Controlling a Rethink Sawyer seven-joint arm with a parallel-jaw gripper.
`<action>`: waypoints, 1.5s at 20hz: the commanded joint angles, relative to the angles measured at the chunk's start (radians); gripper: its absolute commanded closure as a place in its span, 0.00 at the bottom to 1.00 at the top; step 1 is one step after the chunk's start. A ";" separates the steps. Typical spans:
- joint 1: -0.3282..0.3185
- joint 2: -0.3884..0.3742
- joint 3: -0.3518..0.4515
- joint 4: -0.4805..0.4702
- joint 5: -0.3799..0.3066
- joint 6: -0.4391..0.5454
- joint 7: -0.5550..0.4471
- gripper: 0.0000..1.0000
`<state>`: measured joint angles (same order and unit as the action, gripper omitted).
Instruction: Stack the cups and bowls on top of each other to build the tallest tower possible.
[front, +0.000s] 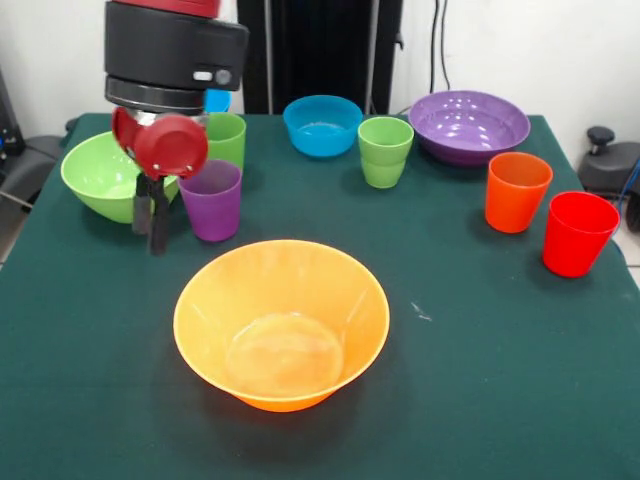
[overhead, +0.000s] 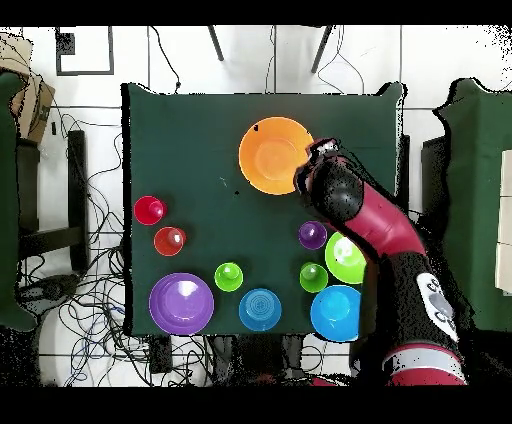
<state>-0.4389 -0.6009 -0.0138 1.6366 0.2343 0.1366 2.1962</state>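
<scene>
The big orange bowl (front: 280, 325) (overhead: 275, 155) stands alone mid-table. My gripper (front: 150, 240) (overhead: 320, 152) hangs just left of the purple cup (front: 211, 200) (overhead: 312, 235), in front of the lime green bowl (front: 100, 175) (overhead: 346, 258). It is open and holds nothing. A green cup (front: 226, 138) (overhead: 313, 277) stands behind the purple one. Further along are the smaller blue bowl (front: 322, 125) (overhead: 260, 309), another green cup (front: 385, 150) (overhead: 228, 276), the purple bowl (front: 469, 125) (overhead: 181, 303), the orange cup (front: 517, 190) (overhead: 169, 241) and the red cup (front: 578, 232) (overhead: 149, 210). No pieces are stacked.
A large blue bowl (overhead: 336, 312) sits by the robot's base, mostly hidden behind the arm in the front view. The dark green table (front: 470, 380) has a bare stretch to the right of the orange bowl. Cables and chair legs surround the table.
</scene>
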 joint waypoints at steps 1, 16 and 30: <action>0.140 -0.060 0.151 0.078 -0.156 0.099 -0.063 0.00; 0.267 -0.106 0.006 -0.003 -0.374 0.129 -0.174 0.00; 0.140 -0.279 0.225 0.229 -0.528 0.123 -0.222 0.00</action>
<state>-0.2251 -0.8098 -0.0151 1.7218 -0.1533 0.1724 2.1962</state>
